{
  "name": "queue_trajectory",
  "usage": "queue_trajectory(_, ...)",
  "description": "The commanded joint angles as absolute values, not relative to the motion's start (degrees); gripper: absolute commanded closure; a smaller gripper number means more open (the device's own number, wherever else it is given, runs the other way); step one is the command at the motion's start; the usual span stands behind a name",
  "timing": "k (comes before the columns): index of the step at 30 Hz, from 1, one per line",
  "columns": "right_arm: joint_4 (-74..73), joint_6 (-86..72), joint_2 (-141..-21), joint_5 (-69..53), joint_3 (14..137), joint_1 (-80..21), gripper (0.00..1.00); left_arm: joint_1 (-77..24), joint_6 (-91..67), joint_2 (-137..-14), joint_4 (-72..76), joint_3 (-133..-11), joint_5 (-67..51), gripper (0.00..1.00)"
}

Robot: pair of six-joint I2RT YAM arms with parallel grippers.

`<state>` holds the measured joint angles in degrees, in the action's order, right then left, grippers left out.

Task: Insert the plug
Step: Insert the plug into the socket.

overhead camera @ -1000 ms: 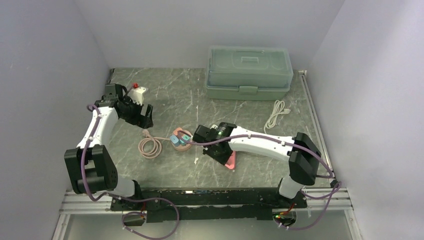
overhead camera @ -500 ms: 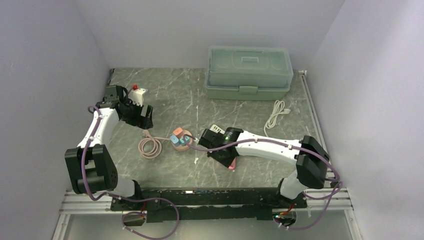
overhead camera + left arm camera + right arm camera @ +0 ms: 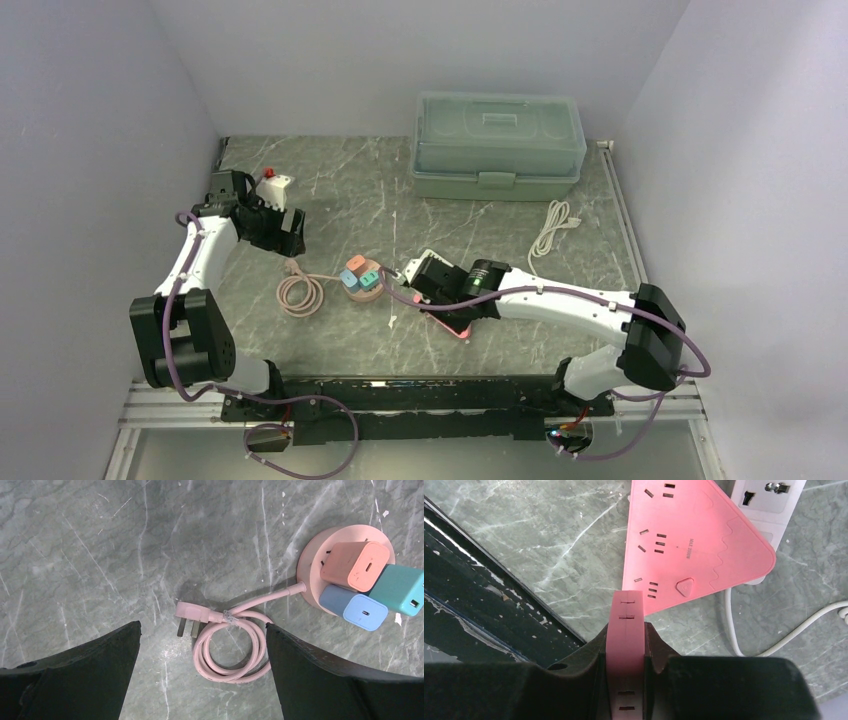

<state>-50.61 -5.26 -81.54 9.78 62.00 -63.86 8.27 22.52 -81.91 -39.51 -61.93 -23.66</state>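
Arms sharing one job, one holding and one poised.
Right arm stretches low across the lower middle of the top view, right gripper [image 3: 626, 636] clamped on a slotted pink adapter above the pink power strip [image 3: 684, 545]; left arm folds at upper left, left gripper [image 3: 202, 630] spread wide over the pink plug [image 3: 186, 614], which lies loose on the surface [image 3: 90, 540] beside its coiled cord [image 3: 232, 652].

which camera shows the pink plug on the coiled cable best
The left wrist view: the pink plug lies centred and close, its prongs plain, beside its coiled cable. The top external view shows it only as a tiny pink speck. The right wrist view misses it entirely.
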Motion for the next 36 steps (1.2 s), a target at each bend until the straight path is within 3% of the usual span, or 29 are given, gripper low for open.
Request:
queue_trajectory(1,-48.44,-3.78,-79.11,9.87,60.96,-63.90,1.00,8.52,21.10,-81.13,-36.98,-61.35,-24.04,0.00)
queue_trajectory(36,-43.95,-1.76,-83.51,8.96,57.88,-60.85,1.00,8.53,22.76,-81.21,-36.31,-60.30,-24.52,0.00)
